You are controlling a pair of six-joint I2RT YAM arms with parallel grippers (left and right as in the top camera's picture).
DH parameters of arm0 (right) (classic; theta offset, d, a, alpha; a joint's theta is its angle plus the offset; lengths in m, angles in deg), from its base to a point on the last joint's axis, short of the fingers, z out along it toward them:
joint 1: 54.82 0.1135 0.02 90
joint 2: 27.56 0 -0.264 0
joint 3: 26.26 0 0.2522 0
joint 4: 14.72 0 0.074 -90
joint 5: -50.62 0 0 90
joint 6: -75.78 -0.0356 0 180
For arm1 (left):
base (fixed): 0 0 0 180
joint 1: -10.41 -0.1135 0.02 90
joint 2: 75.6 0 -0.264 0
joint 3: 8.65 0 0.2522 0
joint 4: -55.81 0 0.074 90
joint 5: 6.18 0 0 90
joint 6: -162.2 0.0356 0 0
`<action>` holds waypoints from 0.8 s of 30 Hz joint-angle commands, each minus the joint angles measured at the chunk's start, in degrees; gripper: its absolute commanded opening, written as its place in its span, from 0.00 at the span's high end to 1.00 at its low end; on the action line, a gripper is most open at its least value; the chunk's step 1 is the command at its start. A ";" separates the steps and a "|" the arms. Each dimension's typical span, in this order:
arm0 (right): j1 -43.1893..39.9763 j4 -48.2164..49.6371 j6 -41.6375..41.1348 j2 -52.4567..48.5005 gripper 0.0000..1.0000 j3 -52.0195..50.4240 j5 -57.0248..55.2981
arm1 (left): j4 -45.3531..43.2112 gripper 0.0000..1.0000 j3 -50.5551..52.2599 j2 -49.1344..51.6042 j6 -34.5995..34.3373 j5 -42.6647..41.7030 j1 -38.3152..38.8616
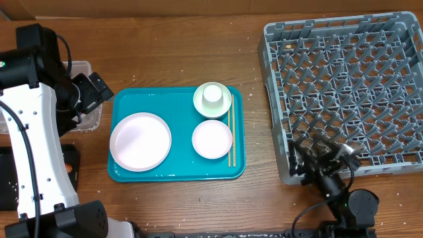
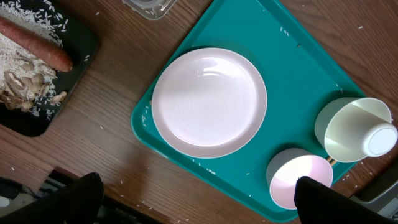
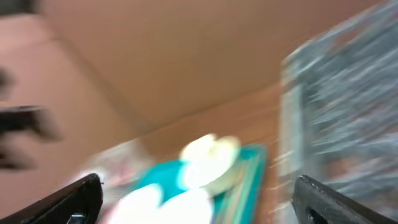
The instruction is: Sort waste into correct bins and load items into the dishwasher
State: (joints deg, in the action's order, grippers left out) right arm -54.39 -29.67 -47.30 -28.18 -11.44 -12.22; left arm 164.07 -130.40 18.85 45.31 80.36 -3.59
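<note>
Wooden table point(image 1: 172, 53), brown, grain visible. A flat teal tray point(image 1: 182, 112) lies at frame centre and a grey dish rack point(image 1: 344, 86) at upper right. A clear plastic tub point(image 1: 80, 66) sits at the left, a shallow black tray point(image 2: 84, 43) at lower left.

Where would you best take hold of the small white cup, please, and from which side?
Probably across its round side wall, coming straight down from above. The cup appears to stand upside down on a small dish, closed base uppermost, so there is no open rim to pinch. Its narrow, tapering body should fit between open jaws.
</note>
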 commanded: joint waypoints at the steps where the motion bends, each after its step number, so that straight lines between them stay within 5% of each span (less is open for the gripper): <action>1: 0.24 0.59 -22.10 0.46 0.00 -0.61 16.20 | -0.11 0.00 0.35 0.07 -0.57 -0.61 -0.20; 5: 0.26 3.37 -32.24 0.46 0.00 -0.59 13.75 | -0.11 0.00 0.35 0.07 -0.57 -0.61 -0.20; 9: 0.24 16.39 -32.81 0.46 0.00 0.61 15.45 | -0.11 0.00 0.35 0.07 -0.57 -0.61 -0.20; 12: 0.24 15.02 -32.57 0.28 0.00 4.63 12.96 | -0.11 0.00 0.35 0.07 -0.57 -0.61 -0.20; 17: 0.20 2.16 -22.43 -3.93 0.00 16.11 9.79 | -0.11 0.00 0.35 0.07 -0.57 -0.59 -0.20; 24: 0.26 -25.42 0.44 -22.23 0.01 40.00 5.22 | -0.11 0.00 0.35 0.07 -0.57 -0.61 -0.20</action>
State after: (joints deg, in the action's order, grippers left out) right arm -54.39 -50.72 -60.21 -43.09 19.71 -4.11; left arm 164.07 -130.38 18.85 45.31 79.94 -3.59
